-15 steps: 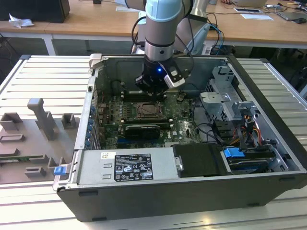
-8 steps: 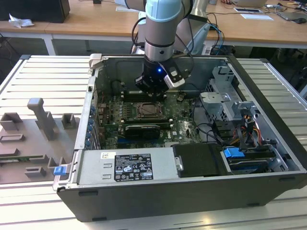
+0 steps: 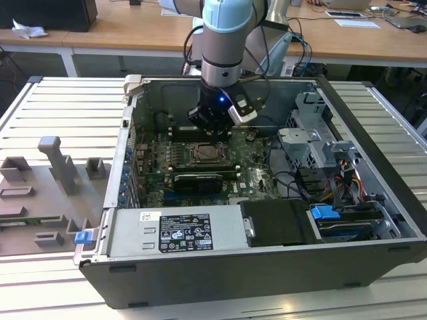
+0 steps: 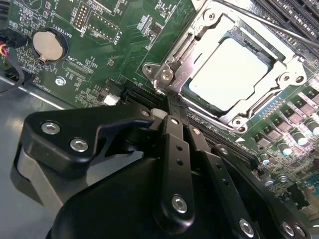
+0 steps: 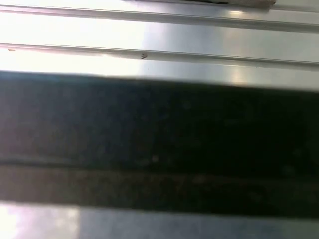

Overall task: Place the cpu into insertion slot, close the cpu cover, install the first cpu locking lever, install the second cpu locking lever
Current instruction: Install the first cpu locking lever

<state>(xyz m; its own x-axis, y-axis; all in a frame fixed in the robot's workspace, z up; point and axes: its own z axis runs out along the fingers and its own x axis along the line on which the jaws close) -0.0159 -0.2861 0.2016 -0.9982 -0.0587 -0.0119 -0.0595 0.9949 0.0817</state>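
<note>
- in the exterior view the open computer case (image 3: 373, 200) lies on the slatted table (image 3: 60, 100), with the power supply (image 3: 177, 232) along its near wall and the green motherboard (image 3: 153, 157) farther in.
- the insertion slot (image 3: 208, 153) sits about mid-board, just nearer than the gripper (image 3: 212, 123), which hangs over its far edge from the arm (image 3: 227, 40).
- in the second wrist view the gripper (image 4: 172, 107) reaches toward the socket with its black fingers (image 4: 175, 144) drawn together into one narrow tip, clenched on nothing i can make out; the tip sits at the corner of the cpu cover (image 4: 199, 37), touching or just beside it, which one i cannot tell.
- the cpu (image 4: 232, 72) lies flat in the insertion slot (image 4: 279, 52), pale top up, straight ahead of the fingers and close.
- the cover frame is down around the chip, its square cut-out showing the metal top.
- a thin lever rod (image 4: 269, 22) runs along the far side of the socket, its long axis lying across the line of the fingers; whether it is latched i cannot tell.
- the round coin battery (image 4: 48, 46) lies well apart to the side.
</note>
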